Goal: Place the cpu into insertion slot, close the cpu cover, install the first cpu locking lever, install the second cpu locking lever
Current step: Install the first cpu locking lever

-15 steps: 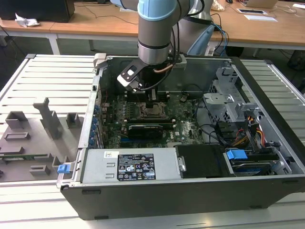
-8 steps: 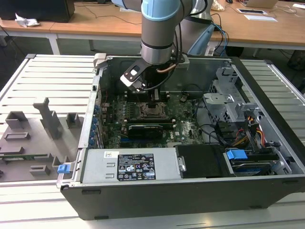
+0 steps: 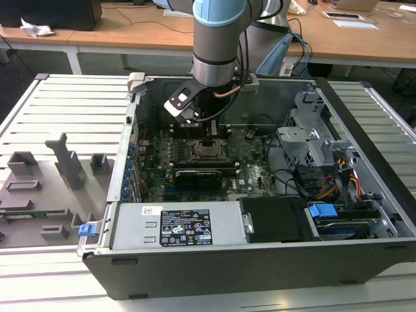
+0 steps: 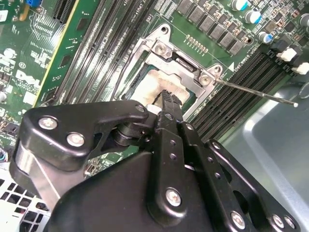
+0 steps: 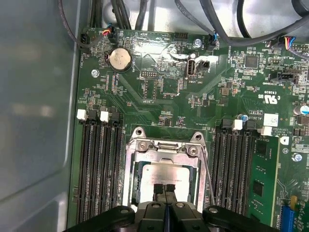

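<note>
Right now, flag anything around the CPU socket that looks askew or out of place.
One thing: a thin metal lever sticks out from a corner of the insertion slot, slanting over the memory slots rather than lying latched along the rim. The cpu sits square inside, under the gripper.

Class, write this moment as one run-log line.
black hand shut over silver-beige square chip | chip in silvery-rimmed socket | silvery frame cover down

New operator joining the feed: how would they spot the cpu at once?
Inside the open computer case, find the green motherboard. Between its two banks of long black memory slots sits the silvery square cpu cover. The cpu is the pale, flat square in its window, the only light-topped chip there.
</note>
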`<state>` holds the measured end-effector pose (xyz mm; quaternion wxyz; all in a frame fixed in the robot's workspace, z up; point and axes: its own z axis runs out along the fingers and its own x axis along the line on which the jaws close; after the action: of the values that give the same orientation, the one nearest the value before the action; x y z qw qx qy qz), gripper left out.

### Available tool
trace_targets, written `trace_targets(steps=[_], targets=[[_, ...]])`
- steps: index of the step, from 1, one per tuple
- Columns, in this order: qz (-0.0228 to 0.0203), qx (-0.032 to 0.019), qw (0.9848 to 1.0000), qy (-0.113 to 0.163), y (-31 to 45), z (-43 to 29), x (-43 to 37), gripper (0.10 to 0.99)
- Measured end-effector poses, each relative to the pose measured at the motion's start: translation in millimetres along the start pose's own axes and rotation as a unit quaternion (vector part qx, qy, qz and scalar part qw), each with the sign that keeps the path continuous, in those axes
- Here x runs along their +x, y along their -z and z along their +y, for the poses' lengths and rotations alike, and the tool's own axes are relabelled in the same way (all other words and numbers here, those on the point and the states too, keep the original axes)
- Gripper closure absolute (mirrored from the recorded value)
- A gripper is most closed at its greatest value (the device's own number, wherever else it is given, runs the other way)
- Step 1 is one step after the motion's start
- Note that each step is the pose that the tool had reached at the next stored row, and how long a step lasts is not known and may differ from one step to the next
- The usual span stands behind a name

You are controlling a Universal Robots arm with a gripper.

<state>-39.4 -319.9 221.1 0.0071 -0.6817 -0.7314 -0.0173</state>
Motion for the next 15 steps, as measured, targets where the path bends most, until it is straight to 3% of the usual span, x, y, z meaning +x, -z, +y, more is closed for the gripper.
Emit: trace_targets(steps=[6,15], targets=[[-0.0002,0.0,1.0,0.0,13.4,0.2,0.5,0.98],[-0.0003,0.0,1.0,0.0,22.6,0.4,0.8,0.98]])
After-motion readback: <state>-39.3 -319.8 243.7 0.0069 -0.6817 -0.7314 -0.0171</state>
